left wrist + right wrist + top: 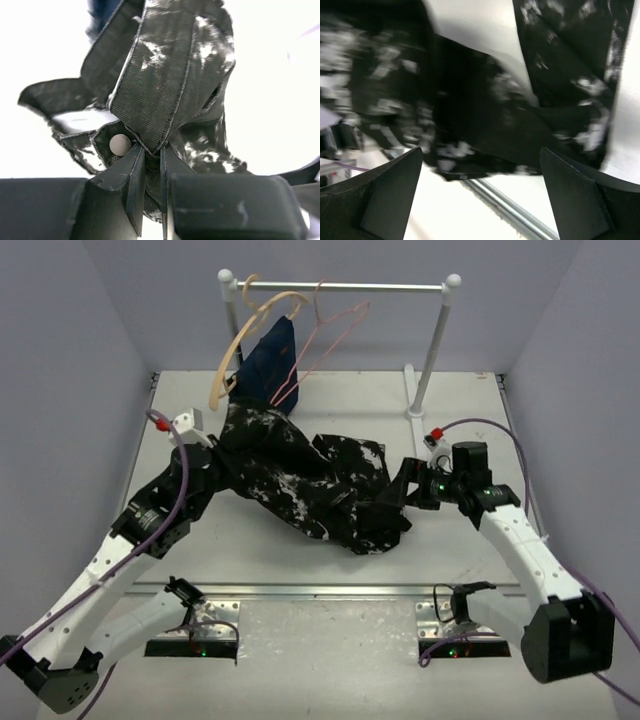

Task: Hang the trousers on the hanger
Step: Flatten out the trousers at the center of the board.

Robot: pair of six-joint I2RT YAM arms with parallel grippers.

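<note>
Item: trousers-to-hanger, gathering stage by estimate.

- Left fingers (207,453): almost shut, clamped on a ribbed waistband (160,75) fold of the trousers (300,480), just beside a round metal snap (120,144). Grip narrow, at the very tips; worth a deeper bite before any lift, or a slow pull to avoid slipping.
- Trousers: crumpled heap across mid surface (250,550), from left fingers to right fingers, legs bunched and overlapping. Far-left end touching or just under the navy garment (272,360); which, not discernible.
- Wooden hanger (245,335): far left on the rail (340,285), carrying the navy garment. Not wanted; close beside the target and easily snagged.
- Hanger (325,340): thin pink wire, hooked on the rail just right of the wooden one, hanging tilted, bare. Just beyond the heap.
- Right fingers (405,485): spread fully wide, holding nothing, poised at the right end of the heap; contact with cloth not discernible in blurred wrist view.

Handling note: second grip needed at the right on a single layer, then cloth stretched flat between both holds before approach. Obstacles: navy garment and wooden hanger crowding the left of the pink one; rail post at far right.
</note>
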